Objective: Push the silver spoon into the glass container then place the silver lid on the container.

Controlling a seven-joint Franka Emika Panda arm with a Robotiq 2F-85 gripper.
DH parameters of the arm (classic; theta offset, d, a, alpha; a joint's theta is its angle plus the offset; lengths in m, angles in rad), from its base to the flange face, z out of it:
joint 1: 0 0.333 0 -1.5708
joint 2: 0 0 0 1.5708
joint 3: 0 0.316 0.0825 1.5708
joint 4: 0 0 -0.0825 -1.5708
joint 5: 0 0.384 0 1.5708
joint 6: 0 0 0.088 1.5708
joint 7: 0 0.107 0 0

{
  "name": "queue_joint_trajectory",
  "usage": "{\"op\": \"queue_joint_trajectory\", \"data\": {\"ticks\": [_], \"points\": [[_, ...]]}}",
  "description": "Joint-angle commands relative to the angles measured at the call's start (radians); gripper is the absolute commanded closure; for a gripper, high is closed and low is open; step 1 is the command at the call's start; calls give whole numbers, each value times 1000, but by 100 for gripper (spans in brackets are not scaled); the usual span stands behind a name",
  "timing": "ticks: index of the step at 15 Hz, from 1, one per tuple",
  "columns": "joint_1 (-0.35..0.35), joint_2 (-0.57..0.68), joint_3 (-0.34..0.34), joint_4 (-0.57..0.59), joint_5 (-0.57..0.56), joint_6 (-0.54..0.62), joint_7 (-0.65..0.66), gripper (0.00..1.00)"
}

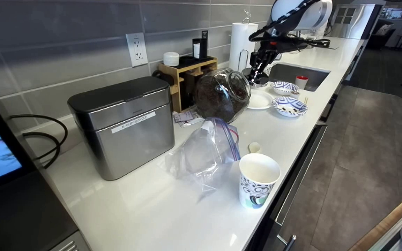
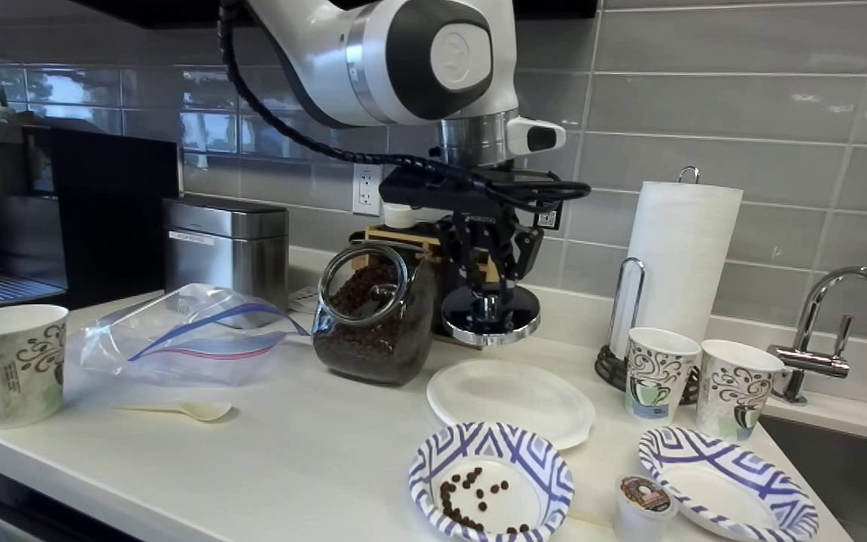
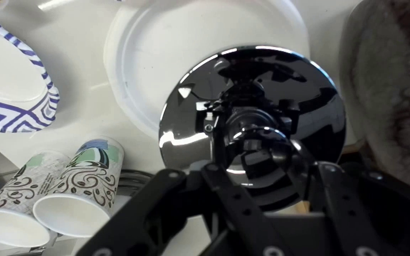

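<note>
White tabletop (image 2: 290,467): black fingers (image 3: 241,204) clutch a round silver metal lid (image 2: 492,325) by its slick knob (image 3: 258,154); slippage could chip the bulbous clear-glass container (image 2: 388,331).

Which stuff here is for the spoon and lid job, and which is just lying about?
For the job:
gripper, holding silver lid
glass container
silver spoon, apparently inside it

Lying about:
plastic bag
pale spoon
white plate
patterned bowls
paper cups
paper towel roll
steel box
coffee pod
</note>
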Motion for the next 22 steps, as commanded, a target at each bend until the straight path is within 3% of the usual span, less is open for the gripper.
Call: {"op": "queue_joint_trajectory", "data": {"ticks": [1,2,3,7,8,13,16,20,22], "points": [[14,-153,0,-200,-11,129,-14,79],[18,-178,-2,-229,-25,149,-13,79],[15,-90,-5,-116,-8,91,-4,54],[21,-157,-5,-195,-12,121,-7,54],[21,-159,-5,-196,-12,121,-8,79],[50,-265,33,-286,105,227,-180,79],[58,-342,35,-338,166,228,-259,79],[75,-420,21,-392,239,222,-305,79],[98,-437,7,-406,196,229,-248,79]]}}
